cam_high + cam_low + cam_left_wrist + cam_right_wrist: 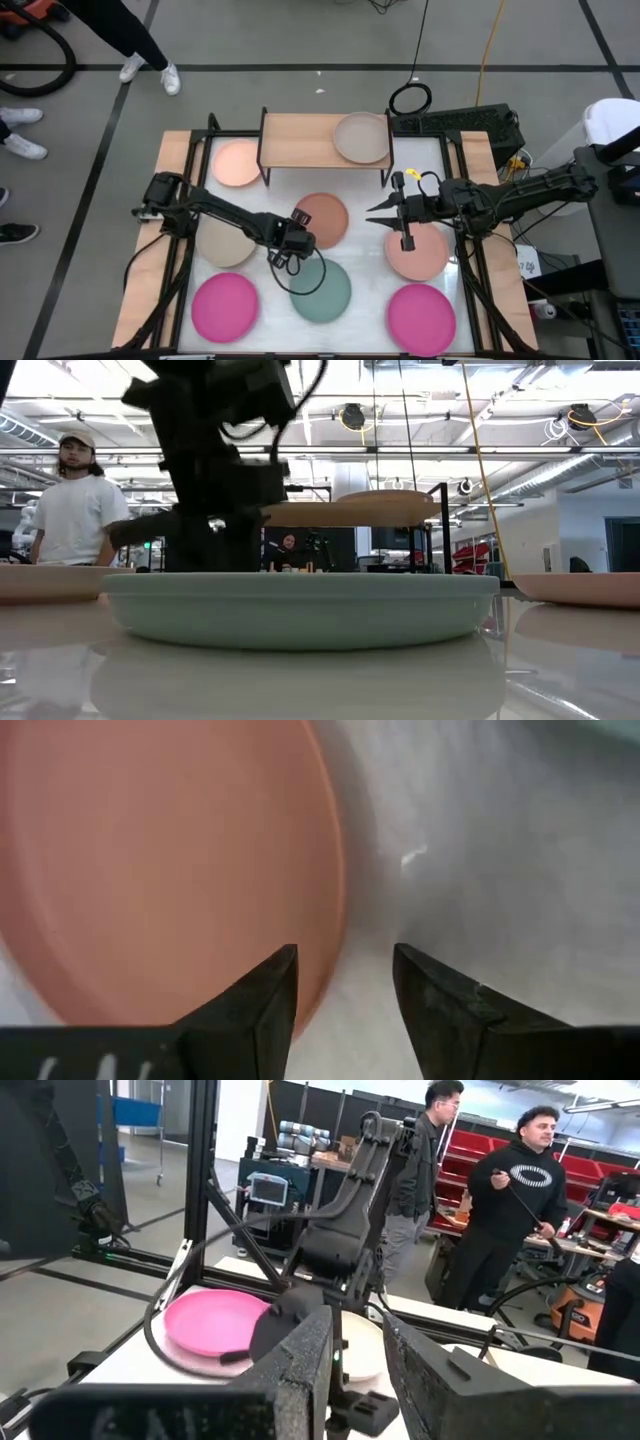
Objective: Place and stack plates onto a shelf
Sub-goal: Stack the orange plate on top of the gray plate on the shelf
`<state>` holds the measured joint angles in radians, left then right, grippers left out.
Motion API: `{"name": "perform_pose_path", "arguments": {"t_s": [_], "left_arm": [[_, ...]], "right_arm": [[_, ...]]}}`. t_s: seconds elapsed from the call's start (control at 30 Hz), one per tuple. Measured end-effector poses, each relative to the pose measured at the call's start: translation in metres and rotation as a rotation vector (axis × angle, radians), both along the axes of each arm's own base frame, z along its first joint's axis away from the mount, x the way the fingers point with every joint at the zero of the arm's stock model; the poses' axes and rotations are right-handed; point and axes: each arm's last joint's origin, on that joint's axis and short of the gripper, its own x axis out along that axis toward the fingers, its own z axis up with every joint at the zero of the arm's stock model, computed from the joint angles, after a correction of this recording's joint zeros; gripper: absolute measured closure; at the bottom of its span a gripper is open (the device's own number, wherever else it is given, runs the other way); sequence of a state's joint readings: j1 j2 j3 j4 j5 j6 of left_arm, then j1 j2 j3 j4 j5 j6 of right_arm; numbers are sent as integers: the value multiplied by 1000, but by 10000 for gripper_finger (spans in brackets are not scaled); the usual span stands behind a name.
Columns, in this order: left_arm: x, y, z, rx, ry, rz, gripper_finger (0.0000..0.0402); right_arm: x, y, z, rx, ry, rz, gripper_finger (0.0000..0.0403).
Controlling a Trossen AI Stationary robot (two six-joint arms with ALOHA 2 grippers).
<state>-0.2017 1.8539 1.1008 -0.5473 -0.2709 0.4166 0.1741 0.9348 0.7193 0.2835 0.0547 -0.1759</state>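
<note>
In the high view the shelf [300,141] stands at the table's far side, with a beige plate [362,137] on its right half. A peach plate [237,162] lies flat on the table to its left. A terracotta plate [322,218], another beige plate [225,240], a grey-green plate [320,288], a salmon plate [417,250] and two magenta plates [225,305] [421,318] also lie flat. My left gripper [300,228] [345,990] is open at the terracotta plate [160,860]. My right gripper [372,216] [358,1350] hovers right of that plate, pointing left, slightly open and empty. My left gripper comes from above at the terracotta plate's rim [335,920], on the side nearest the grey-green plate. One finger [265,995] is over the plate and the other [430,1000] over the white table. Whether either finger touches the rim, I cannot tell.
The table's black frame posts [212,125] flank the shelf. In the low view the grey-green plate [300,605] fills the foreground, with my left arm [215,470] behind it. People stand beyond the table [75,510] [520,1210]. The shelf's left half is bare wood.
</note>
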Motion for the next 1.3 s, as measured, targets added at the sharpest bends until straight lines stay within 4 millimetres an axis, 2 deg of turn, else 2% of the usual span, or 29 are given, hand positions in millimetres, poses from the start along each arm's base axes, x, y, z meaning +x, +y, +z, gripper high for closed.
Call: {"name": "perform_pose_path", "arguments": {"t_s": [0.13, 0.2, 0.3, 0.33, 0.43, 0.53, 0.6, 0.8, 0.9, 1.0, 1.1, 1.2, 1.3], "left_arm": [[3, 1, -7, 7, 12, -4, 247], [3, 1, -8, 6, 20, -23, 285], [1, 1, -5, -14, 16, -30, 367], [3, 1, -4, -13, -4, -24, 382], [2, 1, 4, 17, -44, 1, 390], [-1, -2, 27, 50, -111, -10, 392], [-4, -2, 48, 69, -163, -13, 392], [-14, 10, 130, 149, -386, -39, 392], [-13, 31, 169, 230, -520, -102, 392], [-3, 69, 207, 292, -639, -114, 392], [9, 107, 234, 264, -683, -84, 392], [25, 134, 238, 234, -643, -60, 392], [44, 149, 236, 214, -632, -82, 392]], "right_arm": [[0, 0, -1, 2, 12, 0, 324], [0, 0, -1, 3, 13, 0, 324], [0, 0, -1, 4, 14, 0, 324], [0, 0, -1, 4, 14, 0, 324], [0, 0, -1, 4, 13, 0, 324], [0, 0, -1, 4, 13, 1, 324], [-1, 1, 0, 5, 10, 6, 324], [-16, 9, 13, 19, -64, 58, 324], [-19, 13, 14, 16, -73, 81, 324], [-20, 15, 15, 8, -81, 94, 324], [-20, 17, 14, 14, -77, 103, 324], [-20, 19, 15, 11, -78, 114, 324], [-21, 19, 15, -6, -80, 115, 324]]}}
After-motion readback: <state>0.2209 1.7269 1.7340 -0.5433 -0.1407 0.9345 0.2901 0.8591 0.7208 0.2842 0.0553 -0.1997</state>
